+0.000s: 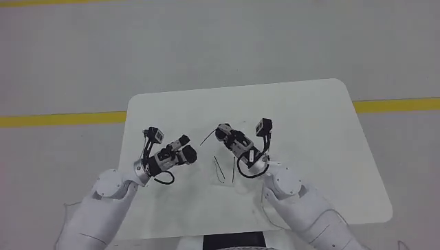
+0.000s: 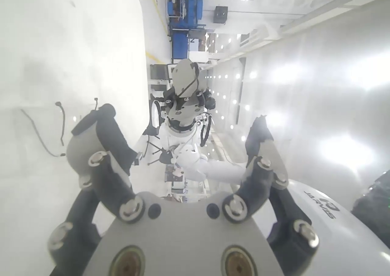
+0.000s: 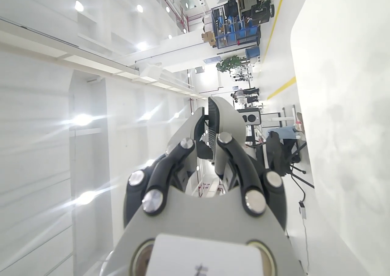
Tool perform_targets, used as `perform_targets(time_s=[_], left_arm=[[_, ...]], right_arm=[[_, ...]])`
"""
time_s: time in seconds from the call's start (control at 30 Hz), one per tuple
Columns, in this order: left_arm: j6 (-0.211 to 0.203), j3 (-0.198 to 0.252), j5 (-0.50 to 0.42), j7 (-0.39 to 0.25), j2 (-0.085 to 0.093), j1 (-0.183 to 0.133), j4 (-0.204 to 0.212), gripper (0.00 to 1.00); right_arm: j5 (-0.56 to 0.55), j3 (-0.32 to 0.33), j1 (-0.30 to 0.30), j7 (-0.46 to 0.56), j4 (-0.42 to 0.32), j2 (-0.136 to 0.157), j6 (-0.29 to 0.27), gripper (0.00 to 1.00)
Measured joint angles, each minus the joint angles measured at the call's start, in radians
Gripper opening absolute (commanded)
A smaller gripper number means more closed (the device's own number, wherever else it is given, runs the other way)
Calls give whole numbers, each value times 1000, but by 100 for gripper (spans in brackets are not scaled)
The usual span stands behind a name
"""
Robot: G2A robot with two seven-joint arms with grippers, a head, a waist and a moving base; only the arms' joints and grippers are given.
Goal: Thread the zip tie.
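With one zip tie [image 1: 207, 139] clamped in the right gripper [image 1: 218, 132] and the left gripper [image 1: 189, 152] spread empty, nothing is threaded yet.

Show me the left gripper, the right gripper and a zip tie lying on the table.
Left gripper [image 2: 182, 116]: left wrist view, midway between open fingertips.
Right gripper [image 3: 209, 106]: right wrist view, where shut fingertips meet.
Zip tie [image 2: 63, 128]: left wrist view, mid-strap.
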Motion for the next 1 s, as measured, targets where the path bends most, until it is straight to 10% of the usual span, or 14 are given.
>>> perform_targets(time_s=[0.57, 1.0], left_arm=[[-1, -5, -175, -208, -54, -34, 95, 100], [-1, -5, -144, -152, -56, -34, 80, 100]], right_arm=[[63, -66, -11, -19, 11, -37, -30, 0], [-3, -70, -19, -30, -7, -37, 12, 0]])
